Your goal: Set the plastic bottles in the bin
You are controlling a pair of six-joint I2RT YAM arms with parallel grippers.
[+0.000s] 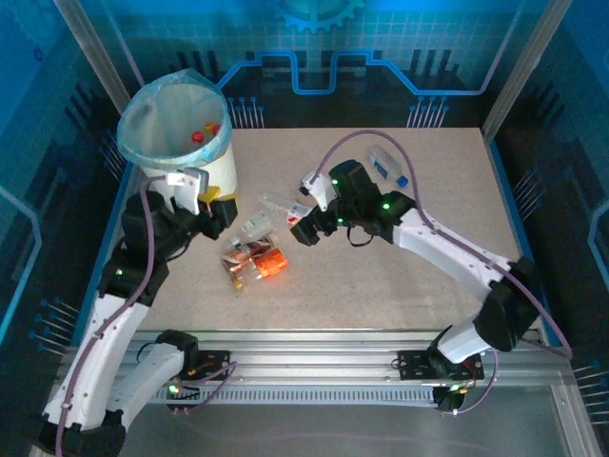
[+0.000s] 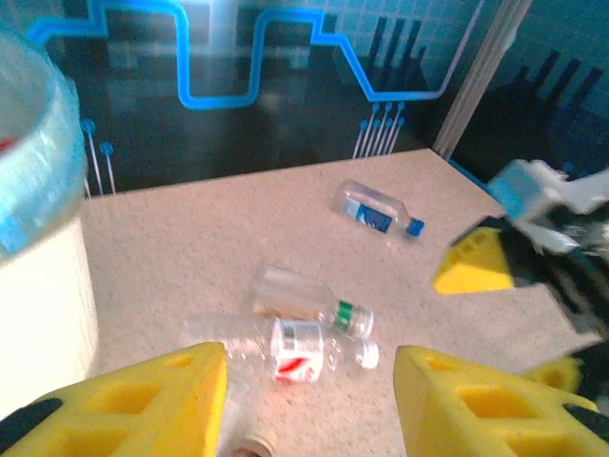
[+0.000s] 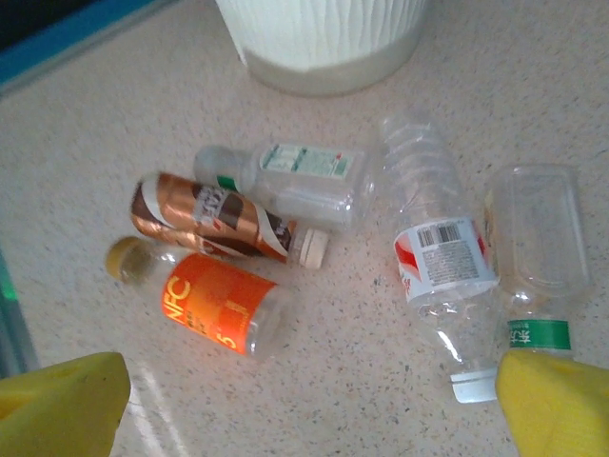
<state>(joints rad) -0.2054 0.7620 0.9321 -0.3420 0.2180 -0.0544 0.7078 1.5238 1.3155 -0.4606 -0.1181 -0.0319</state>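
Loosely, crushed clear plastic bottles (image 3: 442, 248) on speckled table (image 3: 571, 95); L tool (image 2: 309, 381), R tool (image 3: 309, 400) both apart.

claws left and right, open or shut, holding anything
Left claw: open, holding nothing.
Right claw: open, holding nothing.

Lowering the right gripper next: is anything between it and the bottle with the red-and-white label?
Nothing visible. The right gripper stands open above the red-and-white bottle; a green-banded bottle lies close beside it and may get clipped.

Clear bottles (image 1: 267, 264) lying clustered near upright white bin (image 1: 222, 171).
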